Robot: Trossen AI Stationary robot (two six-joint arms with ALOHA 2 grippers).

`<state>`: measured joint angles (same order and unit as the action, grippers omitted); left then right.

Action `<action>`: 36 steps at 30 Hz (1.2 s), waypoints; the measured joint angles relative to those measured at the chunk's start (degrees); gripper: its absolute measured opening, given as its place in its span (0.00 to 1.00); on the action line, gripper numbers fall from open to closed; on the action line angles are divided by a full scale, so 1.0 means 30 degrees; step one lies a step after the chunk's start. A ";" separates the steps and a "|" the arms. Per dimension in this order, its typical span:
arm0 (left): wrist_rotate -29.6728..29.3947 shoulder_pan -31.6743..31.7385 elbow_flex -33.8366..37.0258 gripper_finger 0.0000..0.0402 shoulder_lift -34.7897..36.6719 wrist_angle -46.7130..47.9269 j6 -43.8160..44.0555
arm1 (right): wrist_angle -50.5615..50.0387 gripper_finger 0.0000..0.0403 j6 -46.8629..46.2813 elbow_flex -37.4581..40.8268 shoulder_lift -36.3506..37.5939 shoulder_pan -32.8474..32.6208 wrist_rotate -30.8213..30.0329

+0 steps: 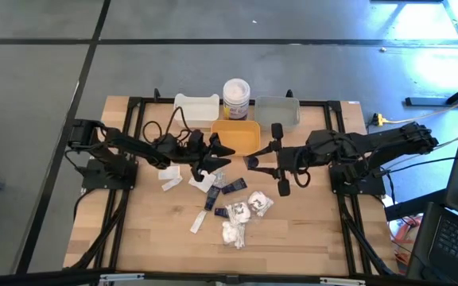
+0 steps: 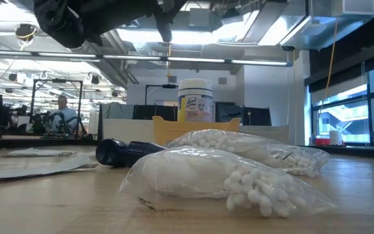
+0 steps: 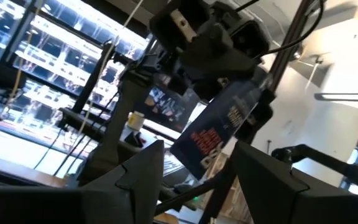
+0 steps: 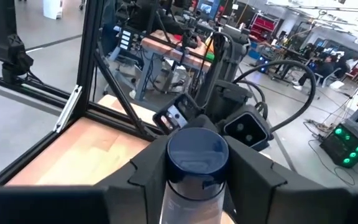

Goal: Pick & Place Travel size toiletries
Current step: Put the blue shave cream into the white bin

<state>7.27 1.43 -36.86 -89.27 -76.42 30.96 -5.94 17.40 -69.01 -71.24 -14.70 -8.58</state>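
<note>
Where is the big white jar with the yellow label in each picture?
High view: the jar stands at the table's far edge, between the white tray and the grey tray, behind the yellow tray.
Low view: the jar is in the centre background, behind the yellow tray.
Left wrist view: not in it.
Right wrist view: not in it.
Shared landmark: the yellow tray, just in front of the jar.

Toiletries (image 1: 230, 208) before trays (image 1: 237, 135)
</note>
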 joint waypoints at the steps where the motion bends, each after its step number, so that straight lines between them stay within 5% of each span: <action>1: -0.0090 0.0000 0.0000 0.48 -0.0007 -0.0011 -0.0093 | 0.0046 0.37 -0.0003 0.0000 0.0000 0.0000 0.0000; 14: -0.0215 -0.0229 -0.0206 0.48 -0.1562 -0.4321 -0.0249 | 0.3453 0.36 0.0981 0.0000 0.0000 0.0003 0.0235; 23: 0.2619 -0.0189 -0.3303 0.48 -0.2135 -0.4024 -0.0211 | 0.4999 0.32 0.1059 -0.0007 0.0000 0.0350 0.1260; 36: 0.2704 -0.0182 -0.4226 0.47 -0.2135 -0.3523 -0.0070 | 0.5763 0.32 0.2358 -0.0007 0.0000 0.0408 0.0842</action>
<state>15.38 0.89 -49.54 -95.68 -86.99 30.75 11.35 24.47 -69.04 -71.24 -13.47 -6.05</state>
